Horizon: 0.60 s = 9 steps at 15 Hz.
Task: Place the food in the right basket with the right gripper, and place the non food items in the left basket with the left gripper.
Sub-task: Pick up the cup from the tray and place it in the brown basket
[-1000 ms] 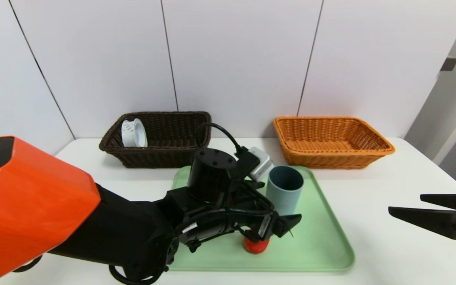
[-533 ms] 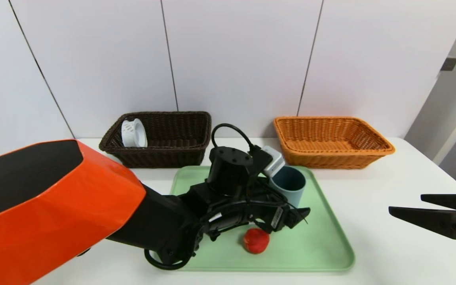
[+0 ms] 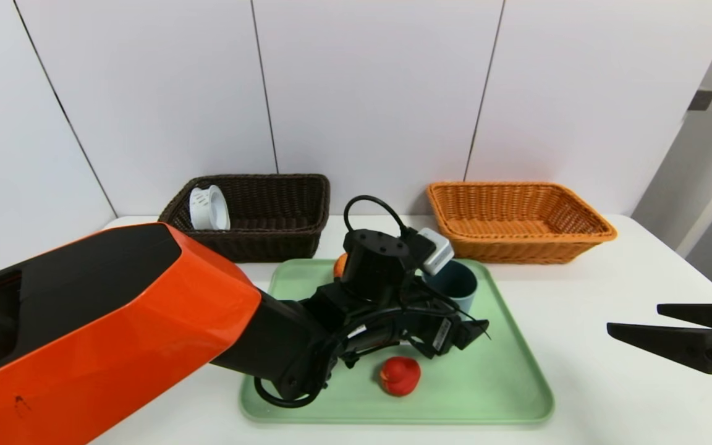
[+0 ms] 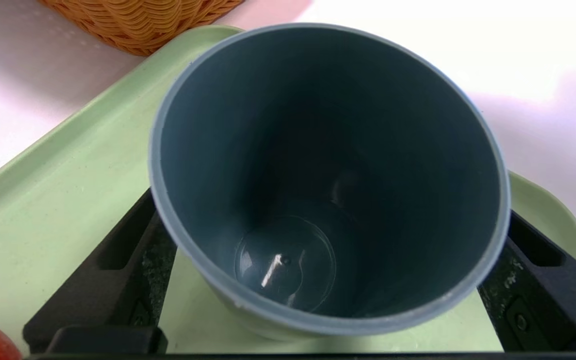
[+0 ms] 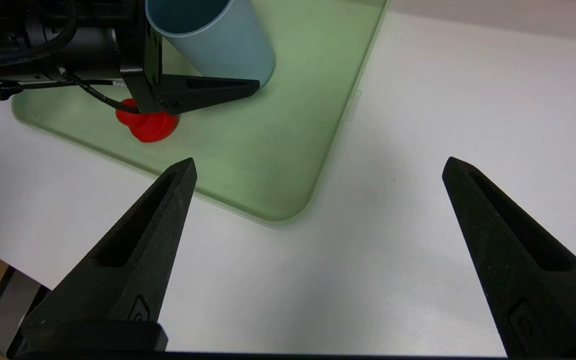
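Left arm at the cup. Near the middle of the head view, we see the left gripper (image 4: 333, 210) low over the green tray (image 3: 498, 389), its jaws wide apart on either side of the blue cup (image 4: 318, 150). The rim hides their tips, so we cannot tell whether they press on the wall. We judge that this straddling pose prepares a grip around the body, the cup being a non-food item bound for the dark basket (image 3: 257, 234), upper left, where a white roll (image 3: 209, 209) lies. The red food (image 3: 400, 376), lower centre, presumably awaits the orange basket (image 3: 526, 238), upper right. The right gripper (image 5: 320, 167), far right, is parked above the surface (image 3: 603, 284), jaws fully spread, holding nothing.
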Each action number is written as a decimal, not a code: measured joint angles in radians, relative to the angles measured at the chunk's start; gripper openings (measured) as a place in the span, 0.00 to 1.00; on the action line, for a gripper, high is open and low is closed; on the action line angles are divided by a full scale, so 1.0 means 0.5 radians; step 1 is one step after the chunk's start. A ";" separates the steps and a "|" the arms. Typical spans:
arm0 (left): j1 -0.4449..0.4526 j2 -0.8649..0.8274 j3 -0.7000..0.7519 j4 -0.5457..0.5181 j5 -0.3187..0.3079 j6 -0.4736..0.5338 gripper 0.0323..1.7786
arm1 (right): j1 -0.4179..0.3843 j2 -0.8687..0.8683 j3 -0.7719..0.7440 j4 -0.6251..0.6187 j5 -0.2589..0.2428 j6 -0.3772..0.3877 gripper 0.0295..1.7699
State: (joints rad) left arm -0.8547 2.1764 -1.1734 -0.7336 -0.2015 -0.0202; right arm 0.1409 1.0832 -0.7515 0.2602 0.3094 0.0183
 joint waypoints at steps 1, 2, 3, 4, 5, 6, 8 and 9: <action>0.004 0.001 -0.008 0.001 0.002 -0.003 0.79 | 0.000 0.000 0.000 0.001 0.001 0.000 0.96; 0.007 0.000 -0.015 0.000 0.005 -0.004 0.70 | 0.000 -0.001 0.000 0.001 0.002 0.000 0.96; 0.007 -0.001 -0.017 0.001 0.005 -0.005 0.66 | 0.000 -0.002 0.000 0.000 0.003 0.000 0.96; 0.006 -0.001 -0.019 0.001 0.005 -0.005 0.65 | 0.000 -0.005 0.000 -0.001 0.003 0.000 0.96; 0.006 -0.004 -0.021 -0.001 0.005 -0.005 0.65 | 0.000 -0.011 0.000 0.002 0.003 0.000 0.96; 0.007 -0.005 -0.022 -0.001 0.004 -0.006 0.65 | 0.000 -0.017 0.000 0.004 0.001 0.000 0.96; 0.006 -0.027 -0.022 0.001 0.005 -0.007 0.64 | 0.000 -0.029 0.000 0.006 0.000 0.000 0.96; 0.005 -0.050 -0.019 0.004 0.006 -0.008 0.64 | 0.000 -0.033 0.000 0.007 0.000 0.000 0.96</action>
State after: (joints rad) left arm -0.8523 2.1513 -1.1830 -0.7317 -0.1985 -0.0240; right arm 0.1409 1.0666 -0.7515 0.2636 0.3094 0.0183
